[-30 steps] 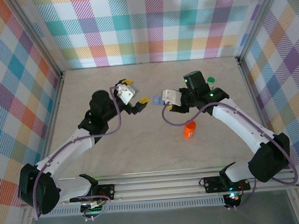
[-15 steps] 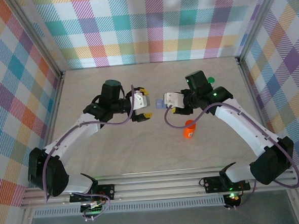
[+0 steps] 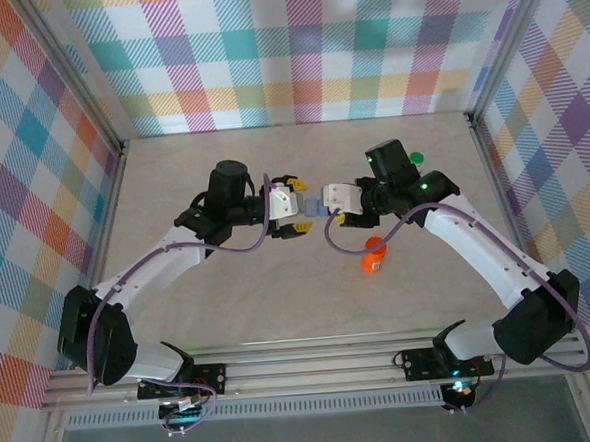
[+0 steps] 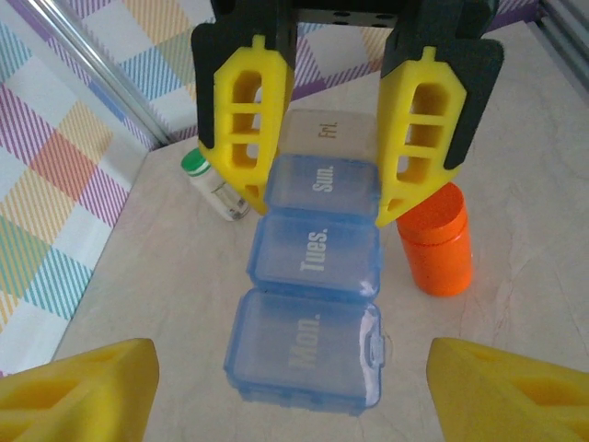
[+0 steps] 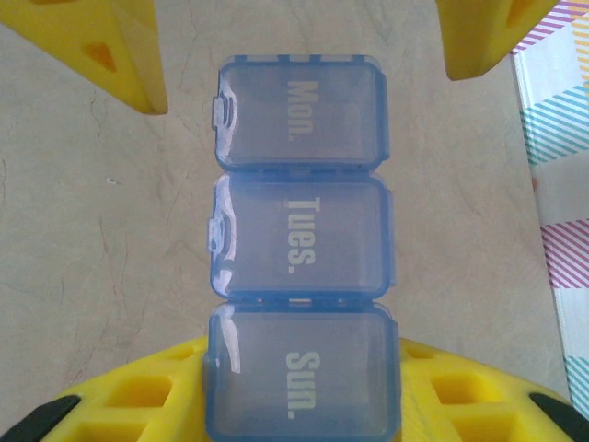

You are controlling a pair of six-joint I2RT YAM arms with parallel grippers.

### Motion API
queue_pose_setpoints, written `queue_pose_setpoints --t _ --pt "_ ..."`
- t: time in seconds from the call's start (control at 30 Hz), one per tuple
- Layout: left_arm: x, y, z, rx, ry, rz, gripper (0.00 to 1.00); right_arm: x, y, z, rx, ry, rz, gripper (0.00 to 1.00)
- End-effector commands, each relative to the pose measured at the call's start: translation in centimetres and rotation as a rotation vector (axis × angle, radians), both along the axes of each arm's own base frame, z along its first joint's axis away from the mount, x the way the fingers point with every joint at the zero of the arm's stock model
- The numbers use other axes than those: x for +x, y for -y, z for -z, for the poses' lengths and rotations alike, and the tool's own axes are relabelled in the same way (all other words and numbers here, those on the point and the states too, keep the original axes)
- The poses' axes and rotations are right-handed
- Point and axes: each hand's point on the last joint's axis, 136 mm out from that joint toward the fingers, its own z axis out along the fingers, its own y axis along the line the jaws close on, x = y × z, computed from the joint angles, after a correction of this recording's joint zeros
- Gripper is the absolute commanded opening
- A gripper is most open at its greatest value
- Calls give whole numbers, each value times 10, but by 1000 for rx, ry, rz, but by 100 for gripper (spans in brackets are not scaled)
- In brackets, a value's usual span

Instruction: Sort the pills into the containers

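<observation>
1. Since a second ago the left claw (image 3: 297,208) has edged a little further in toward the middle of the worktop (image 3: 280,302), and it now meets the right claw (image 4: 324,193) nose to nose. The right claw has hardly shifted.
2. The blue box (image 5: 299,239) lies between the two claws at the centre of the top view, with the left claw at its 9 o'clock and the right claw at its 3 o'clock.
3. The right claw is clenched on the blue box. In the left wrist view its two yellow fingers (image 4: 241,120) press the short sides of the compartment lettered "Sun.".
4. The left claw is released. Its yellow fingers (image 4: 83,391) stand wide apart on either side of the "Mon." end, with a gap to the box on each side and no contact.
5. The lids lettered "Mon.", "Tues." and "Sun." are all shut, with small latch tabs along one side. A paler compartment lettered "Fri." shows beyond "Sun." in the left wrist view.
6. The box is held above the worktop.
7. The orange bottle (image 3: 374,257) stands upright on the worktop at 4 o'clock from the box, near it but apart, under the right forearm.
8. The green-capped bottle (image 3: 415,159) stands at 2 o'clock from the box, near the back of the worktop just beyond the right arm's wrist. In the left wrist view it is clear, whitish and upright.
</observation>
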Motion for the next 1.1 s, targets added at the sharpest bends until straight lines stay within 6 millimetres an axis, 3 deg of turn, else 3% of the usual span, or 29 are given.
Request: queue_pose_setpoints --t 0.0,0.77,1.07 --pt "-7 5 -7 -13 19 54 75 -10 -7 -15 40 -9 -42 2" --pt "-19 12 -7 13 0 115 60 -12 -12 -10 45 -43 -63 2" --pt "-15 10 -1 38 -7 89 43 -17 -14 -11 60 -41 -77 2"
